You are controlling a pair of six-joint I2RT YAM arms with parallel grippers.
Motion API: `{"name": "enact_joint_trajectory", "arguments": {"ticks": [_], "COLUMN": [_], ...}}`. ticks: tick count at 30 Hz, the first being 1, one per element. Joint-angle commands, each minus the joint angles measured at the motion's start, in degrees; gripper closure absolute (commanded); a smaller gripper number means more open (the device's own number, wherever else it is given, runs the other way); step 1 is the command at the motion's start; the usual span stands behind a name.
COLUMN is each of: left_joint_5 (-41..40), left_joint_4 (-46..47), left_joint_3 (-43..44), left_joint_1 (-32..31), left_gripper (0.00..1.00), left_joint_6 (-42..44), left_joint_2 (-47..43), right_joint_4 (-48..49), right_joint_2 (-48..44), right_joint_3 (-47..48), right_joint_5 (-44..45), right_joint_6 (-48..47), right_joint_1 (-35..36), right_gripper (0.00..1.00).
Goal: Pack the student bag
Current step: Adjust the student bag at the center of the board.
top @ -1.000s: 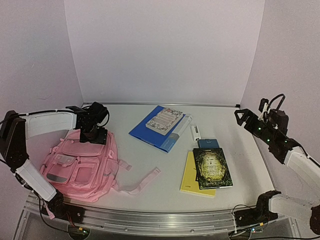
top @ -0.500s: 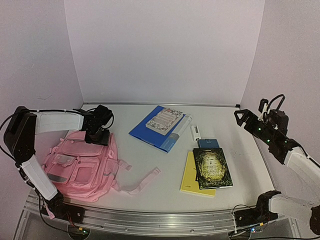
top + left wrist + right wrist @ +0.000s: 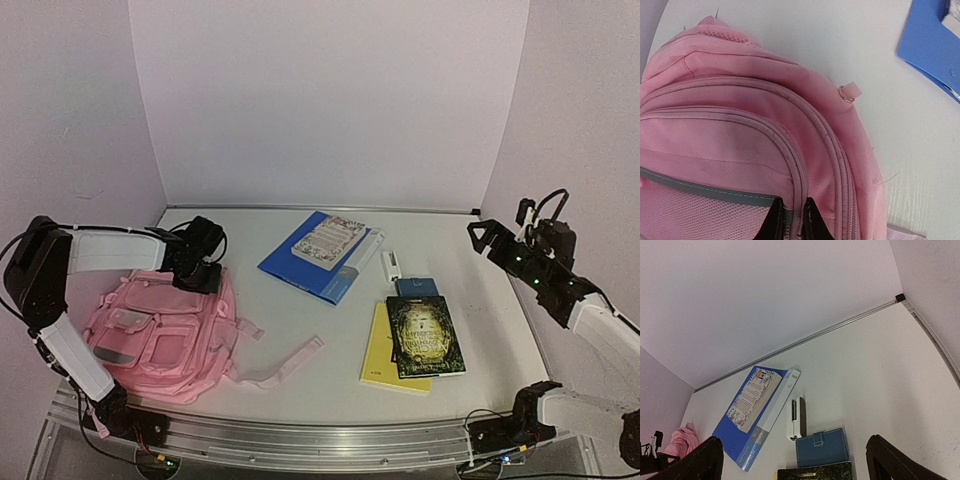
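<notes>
The student bag (image 3: pixel 160 330), soft pink fabric, lies flat at the near left with a strap (image 3: pixel 285 365) trailing to the right. My left gripper (image 3: pixel 197 268) sits on its top end. In the left wrist view the bag (image 3: pixel 740 125) fills the frame, and the left gripper (image 3: pixel 794 222) has its jaws pinched on a curved zipper seam (image 3: pixel 799 185). My right gripper (image 3: pixel 480 235) hangs above the table's far right side, open and holding nothing; in its own view the right gripper (image 3: pixel 792 455) shows both fingers wide apart.
A blue binder (image 3: pixel 318 258) with a floral book (image 3: pixel 329 241) on it lies at the middle back. A white stapler (image 3: pixel 391 265) and a blue wallet (image 3: pixel 416 287) lie to its right. A dark book (image 3: pixel 424 335) rests on a yellow book (image 3: pixel 378 355).
My left gripper has slid a little toward the bag's top right edge and its jaws have closed onto the zipper seam. The right arm has not moved.
</notes>
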Motion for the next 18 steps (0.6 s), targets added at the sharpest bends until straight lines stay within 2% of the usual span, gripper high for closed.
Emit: {"name": "enact_joint_trajectory", "arguments": {"ticks": [1,6,13,18], "left_joint_5": [9.5,18.7,21.7,25.9], "left_joint_4": [8.7,13.8,10.9,6.5], "left_joint_3": [-3.3,-5.6,-4.1,-1.8], "left_joint_1": [-2.6,-8.1,-17.1,-21.3], "left_gripper": [1.0,1.0,1.0,1.0], "left_joint_6": [6.9,13.1,15.0,12.3], "left_joint_2": [-6.8,-9.5,-9.3,-8.9], "right_joint_4": [-0.9,-2.1,-3.6,-1.8], "right_joint_2": [1.4,5.7,17.6,26.5], "right_joint_3": [1.2,3.0,8.7,15.5], "right_joint_5": [-1.8,-6.3,-3.7,-4.7], "right_joint_6": [-2.1,-3.2,-3.1,0.0], "right_joint_1": [0.1,1.8,15.8,24.7], "right_gripper": [0.02,0.03,0.04,0.07]}}
